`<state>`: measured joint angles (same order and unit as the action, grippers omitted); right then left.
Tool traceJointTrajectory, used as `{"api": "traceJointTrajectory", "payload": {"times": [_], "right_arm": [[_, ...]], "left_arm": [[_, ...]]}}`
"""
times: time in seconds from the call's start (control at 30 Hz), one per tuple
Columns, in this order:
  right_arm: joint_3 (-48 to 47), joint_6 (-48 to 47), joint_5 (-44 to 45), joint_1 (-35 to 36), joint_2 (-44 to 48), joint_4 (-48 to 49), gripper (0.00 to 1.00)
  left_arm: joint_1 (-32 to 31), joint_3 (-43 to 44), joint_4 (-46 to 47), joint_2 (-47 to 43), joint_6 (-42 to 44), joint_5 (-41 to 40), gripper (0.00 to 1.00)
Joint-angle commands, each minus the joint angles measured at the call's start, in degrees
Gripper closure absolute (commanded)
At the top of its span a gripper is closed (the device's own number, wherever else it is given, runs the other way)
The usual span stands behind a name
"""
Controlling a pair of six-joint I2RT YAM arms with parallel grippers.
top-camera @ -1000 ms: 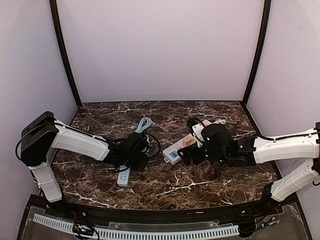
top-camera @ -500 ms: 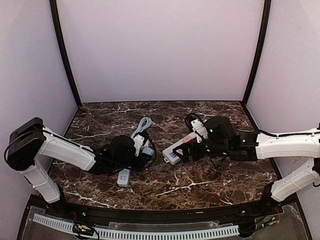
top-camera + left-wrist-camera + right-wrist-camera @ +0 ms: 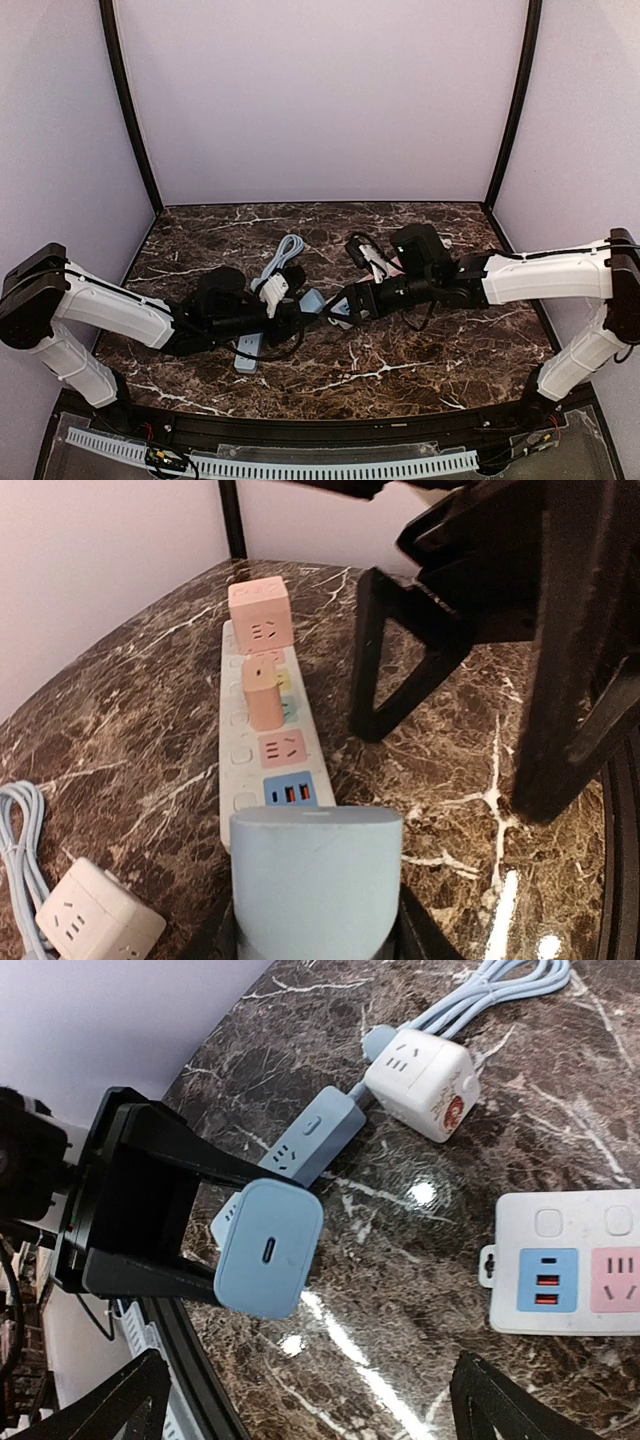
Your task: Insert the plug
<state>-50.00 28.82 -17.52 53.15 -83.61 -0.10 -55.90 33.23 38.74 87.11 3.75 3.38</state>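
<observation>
My left gripper is shut on a light blue charger plug. In the left wrist view the plug fills the bottom centre, just short of the near end of a white power strip. The strip carries pink adapters and a blue USB panel. My right gripper is open and empty, facing the plug across the strip's end. In the right wrist view the plug hangs between the left gripper's black fingers, left of the strip.
A white cube socket with a coiled light blue cable lies behind the left gripper. A small light blue power strip lies beside it. The table's front edge is near.
My left gripper has moved right with the blue plug, up to the white strip's end. My right gripper has moved left along the strip to face it.
</observation>
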Motion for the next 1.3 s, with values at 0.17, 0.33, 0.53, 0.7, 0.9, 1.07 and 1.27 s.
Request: {"api": "traceJointTrajectory", "payload": {"times": [0.17,0.33,0.53,0.7,0.9,1.07,1.27], "right_arm": [[-7.7,5.1,-12.8,-0.2,-6.5,-3.3,0.12],[-9.5,5.6,-13.2,-0.2,-9.0,-5.6,0.24],[-10.4,5.5,-12.7,0.0,-9.6,-7.6,0.40],[-10.8,5.2,-12.5,0.0,-10.3,-8.0,0.45],[-11.7,5.4,-12.5,0.2,-10.9,-8.0,0.54],[-11.7,5.6,-12.6,0.7,-11.4,-8.1,0.66],[-11.8,4.6,-11.1,1.1,-10.8,-8.6,0.81]], "left_arm": [[-2.1,-1.3,2.7,-1.8,10.2,7.3,0.96],[-2.6,-1.0,2.2,-1.2,11.2,5.3,0.95],[-3.1,0.8,-0.3,-0.2,11.9,1.4,0.96],[-4.4,1.7,-0.6,1.2,12.8,-0.3,0.95],[-5.5,3.1,-0.8,2.5,13.0,-2.6,0.95],[-5.6,3.3,-0.8,2.3,12.4,-6.4,0.95],[-5.6,3.6,-2.3,1.7,9.3,-9.6,0.57]]}}
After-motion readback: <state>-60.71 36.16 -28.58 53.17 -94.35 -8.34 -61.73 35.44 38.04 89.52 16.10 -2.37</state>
